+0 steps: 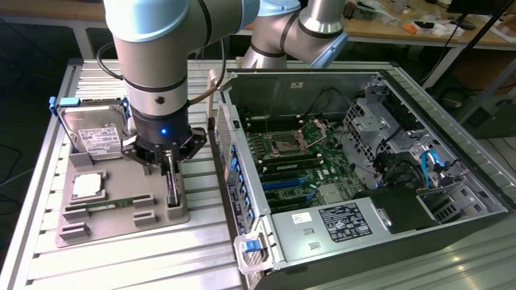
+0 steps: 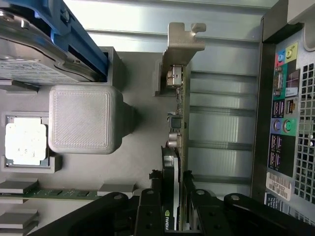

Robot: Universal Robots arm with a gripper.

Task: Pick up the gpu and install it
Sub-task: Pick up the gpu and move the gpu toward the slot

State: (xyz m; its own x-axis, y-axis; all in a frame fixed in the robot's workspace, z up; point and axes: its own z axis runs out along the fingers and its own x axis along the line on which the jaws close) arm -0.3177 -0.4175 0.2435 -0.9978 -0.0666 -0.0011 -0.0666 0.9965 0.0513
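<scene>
One robot arm reaches down over a grey tray (image 1: 121, 231) at eight o'clock in the exterior view, with an open computer case (image 1: 322, 90) lying at three o'clock. Its gripper (image 1: 169, 172) sits over the gpu (image 1: 173, 193), which stands on its long edge in a slot along the tray's three o'clock edge, nearest the case. In the wrist view the card shows edge-on, with its silver bracket (image 2: 183, 46) at the far end and its black cooler close under the gripper. The gripper straddles the card narrowly, one side to each face; whether it already pinches the card cannot be told. The gpu is not lifted and looks seated in its slot. A hard drive (image 1: 96, 136) stands at ten o'clock from the gripper, and a memory stick (image 1: 109, 206) lies at seven o'clock. Inside the case the board (image 1: 294, 154) seems to carry no card in its slots. By this reading the task is only at the grasp; lifting, carrying and installing are all left.
</scene>
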